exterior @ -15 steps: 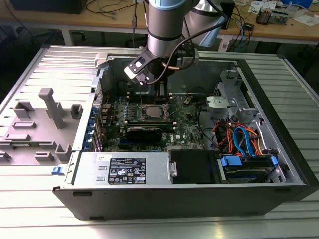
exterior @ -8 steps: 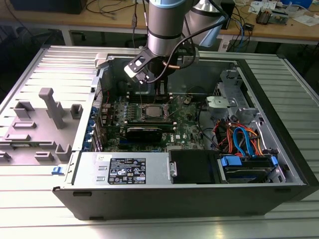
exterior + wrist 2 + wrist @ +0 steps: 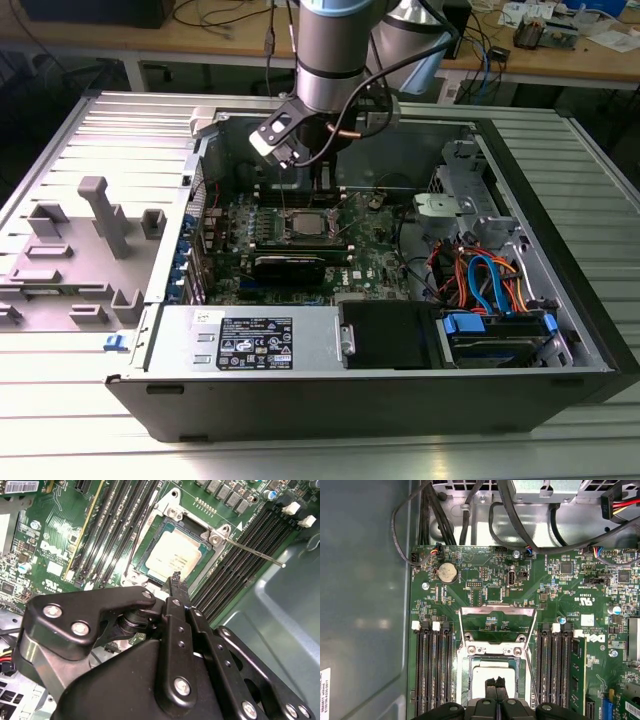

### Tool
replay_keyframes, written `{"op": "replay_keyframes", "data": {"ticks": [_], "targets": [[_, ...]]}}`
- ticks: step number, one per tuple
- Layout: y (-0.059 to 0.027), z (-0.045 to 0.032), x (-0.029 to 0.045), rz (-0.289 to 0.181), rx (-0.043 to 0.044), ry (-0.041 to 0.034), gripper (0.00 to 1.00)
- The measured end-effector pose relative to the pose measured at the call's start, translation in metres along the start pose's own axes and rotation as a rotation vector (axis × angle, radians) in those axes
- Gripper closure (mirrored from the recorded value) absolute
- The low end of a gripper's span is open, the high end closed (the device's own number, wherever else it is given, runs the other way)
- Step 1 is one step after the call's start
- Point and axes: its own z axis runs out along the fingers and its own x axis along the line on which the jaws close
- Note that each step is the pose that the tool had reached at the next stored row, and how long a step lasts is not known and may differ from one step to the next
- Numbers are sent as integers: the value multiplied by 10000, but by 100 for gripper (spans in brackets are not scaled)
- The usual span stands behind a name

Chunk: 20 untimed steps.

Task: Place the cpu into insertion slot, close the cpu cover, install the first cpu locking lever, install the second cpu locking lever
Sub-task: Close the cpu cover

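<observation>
The chip [image 3: 479,680] is lying flat in the socket [image 3: 465,672]. The pincer [image 3: 495,682] is hanging right over it, fingers pinched narrow and holding nothing. The cover [image 3: 498,612] is standing open, so closing it looks like the step in hand, and that calls for pushing its frame down.

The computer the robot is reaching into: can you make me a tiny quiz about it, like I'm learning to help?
1. True or false: the chip already lies in its socket.
2. The metal cover is: A) flipped open, B) shut over the chip, C) taken away.
3. Fill in: the gripper is poised over the ____.
Key: 1 true; 2 A; 3 chip.
</observation>
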Motion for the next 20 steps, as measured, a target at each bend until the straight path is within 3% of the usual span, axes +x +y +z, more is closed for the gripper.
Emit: {"op": "replay_keyframes", "data": {"ticks": [7, 20], "targets": [[73, 1, -2, 0, 13, 2, 89], [95, -13, -2, 0, 13, 1, 89]]}}
